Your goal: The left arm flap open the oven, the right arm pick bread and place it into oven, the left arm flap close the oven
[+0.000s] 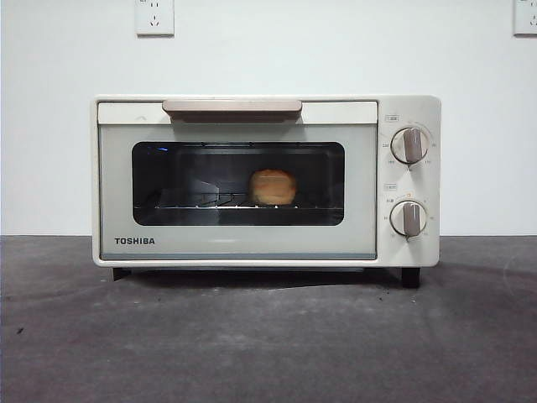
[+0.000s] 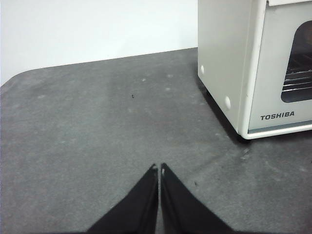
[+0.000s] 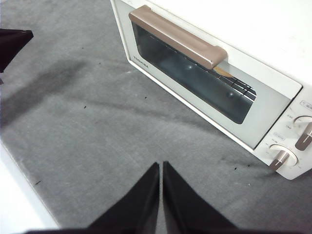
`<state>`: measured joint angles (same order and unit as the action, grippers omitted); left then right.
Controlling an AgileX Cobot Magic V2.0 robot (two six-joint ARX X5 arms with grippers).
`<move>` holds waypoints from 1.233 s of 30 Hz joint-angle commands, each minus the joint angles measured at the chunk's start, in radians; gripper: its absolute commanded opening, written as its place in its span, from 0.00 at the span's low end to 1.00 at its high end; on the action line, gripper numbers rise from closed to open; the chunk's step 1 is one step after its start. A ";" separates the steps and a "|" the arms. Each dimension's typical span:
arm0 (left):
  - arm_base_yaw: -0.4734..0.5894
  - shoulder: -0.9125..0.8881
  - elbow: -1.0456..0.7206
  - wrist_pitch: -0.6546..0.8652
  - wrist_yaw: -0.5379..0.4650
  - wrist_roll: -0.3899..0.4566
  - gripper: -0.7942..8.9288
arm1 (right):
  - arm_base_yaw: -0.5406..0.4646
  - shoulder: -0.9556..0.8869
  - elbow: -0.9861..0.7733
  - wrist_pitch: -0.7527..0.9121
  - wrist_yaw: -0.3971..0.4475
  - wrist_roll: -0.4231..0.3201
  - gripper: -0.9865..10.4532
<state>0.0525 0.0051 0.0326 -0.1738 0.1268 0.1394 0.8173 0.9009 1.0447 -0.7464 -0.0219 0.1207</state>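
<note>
The black wedge-shaped left gripper (image 2: 159, 168) has its jaws pressed together, empty, above the grey table (image 2: 97, 122); the black right gripper (image 3: 161, 165) likewise; the cream-white boxy oven (image 1: 252, 243) is closed, the golden-brown crusty bread (image 1: 273, 187) resting on its rack; the bun seems light and crumbly, best held gently by its sides.

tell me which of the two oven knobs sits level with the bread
The lower knob. In the front view it sits only slightly below the bread seen through the oven window, while the upper knob sits near the window's top edge.
</note>
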 commanded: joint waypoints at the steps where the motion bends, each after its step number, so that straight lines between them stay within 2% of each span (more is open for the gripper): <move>1: 0.003 -0.002 -0.021 -0.008 -0.003 -0.005 0.10 | 0.009 0.006 0.018 0.010 0.004 0.003 0.09; 3: 0.003 -0.002 -0.021 -0.008 -0.003 -0.005 0.10 | 0.006 -0.001 0.018 0.010 0.005 -0.018 0.09; 8: 0.003 -0.002 -0.021 -0.007 -0.004 -0.005 0.10 | -0.111 -0.063 0.011 0.050 0.011 -0.082 0.09; 13: 0.003 -0.002 -0.021 -0.007 -0.003 -0.005 0.10 | -0.351 -0.193 -0.071 0.184 -0.089 -0.092 0.09; 19: 0.003 -0.002 -0.021 -0.007 -0.003 -0.005 0.10 | -0.620 -0.388 -0.285 0.367 -0.090 -0.132 0.09; 22: 0.003 -0.002 -0.021 -0.007 -0.003 -0.005 0.10 | -0.716 -0.494 -0.420 0.469 -0.090 -0.132 0.09; 25: 0.003 -0.002 -0.021 -0.007 -0.004 -0.005 0.10 | -0.776 -0.591 -0.555 0.564 -0.089 -0.132 0.09; 30: 0.003 -0.002 -0.021 -0.007 -0.004 -0.005 0.10 | -0.814 -0.728 -0.748 0.687 -0.083 -0.128 0.09; 37: 0.003 -0.002 -0.021 -0.007 -0.003 -0.005 0.10 | -0.814 -0.853 -0.916 0.709 -0.081 -0.123 0.09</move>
<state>0.0525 0.0051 0.0326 -0.1738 0.1265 0.1394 0.0040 0.0563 0.1364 -0.0513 -0.1047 -0.0029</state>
